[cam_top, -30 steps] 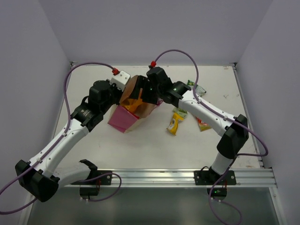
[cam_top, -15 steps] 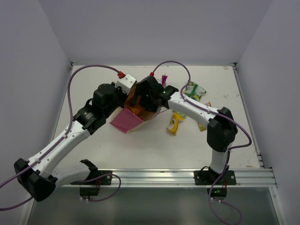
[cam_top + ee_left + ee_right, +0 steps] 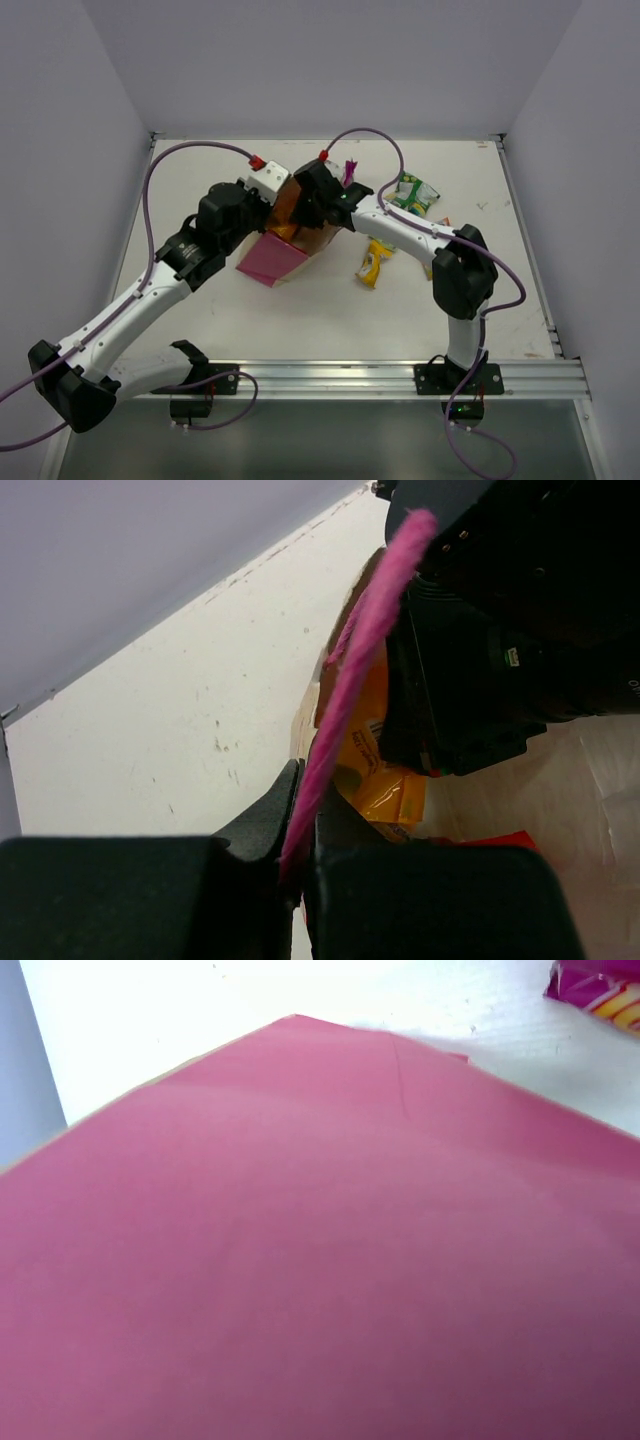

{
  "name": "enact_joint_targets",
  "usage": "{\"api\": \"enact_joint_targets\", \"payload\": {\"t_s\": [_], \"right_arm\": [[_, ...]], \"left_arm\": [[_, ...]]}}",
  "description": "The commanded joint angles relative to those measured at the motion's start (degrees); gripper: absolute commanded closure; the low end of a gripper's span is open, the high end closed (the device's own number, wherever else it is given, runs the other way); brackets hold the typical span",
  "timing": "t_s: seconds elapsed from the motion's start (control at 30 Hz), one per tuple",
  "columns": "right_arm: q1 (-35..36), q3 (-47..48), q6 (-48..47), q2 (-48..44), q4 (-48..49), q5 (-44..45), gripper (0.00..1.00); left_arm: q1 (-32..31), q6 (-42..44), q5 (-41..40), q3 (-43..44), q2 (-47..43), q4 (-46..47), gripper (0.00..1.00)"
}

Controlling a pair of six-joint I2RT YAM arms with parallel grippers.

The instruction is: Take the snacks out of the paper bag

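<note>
The white desk (image 3: pixel 330 320) carries everything, and at its middle the small tan paper bag with pink side panels (image 3: pixel 268 258) stands upright, its mouth open upward where both arms meet. The step in hand looks like the reach-in for another snack: the right hand (image 3: pixel 305 208) is pushed into the bag's mouth, and its own camera sees little but a pink panel filling the view. Its fingers are hidden by the paper and by the hand's black body, so I cannot tell whether they, now nearly shut, are pinched on anything. The left hand (image 3: pixel 300 825) is clamped tight on the bag's thin pink cord handle (image 3: pixel 370 630), which runs up from between its fingers, and so seems to be keeping the mouth lifted and steady. Several snacks already lie out on the desk to the right of the bag: a glossy green packet (image 3: pixel 415 192) near the far edge, a yellow packet (image 3: pixel 372 262) closer in, and a purple packet (image 3: pixel 350 172) just behind the right hand. Inside the bag, the left wrist view shows a crinkly orange packet (image 3: pixel 385 785) just below the right hand, with a sliver of red beside it. The next move likely calls for a firm pinch on that orange packet, then a slow lift clear of the rim while the left hand holds the cord taut.
</note>
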Motion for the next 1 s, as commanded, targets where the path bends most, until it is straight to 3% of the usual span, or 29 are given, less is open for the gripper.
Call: {"api": "enact_joint_targets", "payload": {"t_s": [0.0, 0.17, 0.53, 0.97], "right_arm": [[0.0, -0.2, -0.1, -0.1, 4.0, 4.0, 1.0], [-0.1, -1.5, -3.7, -3.5, 6.4, 4.4, 1.0], [0.0, -9.2, -14.4, -15.7, 21.7, 1.8, 1.0], [-0.1, -4.4, -21.9, -19.7, 23.0, -4.8, 1.0]], "left_arm": [[-0.6, -1.7, 0.0, 0.3, -3.1, 9.2, 1.0], [-0.6, -2.4, -1.6, -0.9, -3.5, 9.6, 1.0], [-0.6, -3.0, -5.6, -1.4, -2.7, 10.3, 1.0], [-0.6, -3.1, -10.9, -0.6, -1.4, 9.4, 1.0]]}}
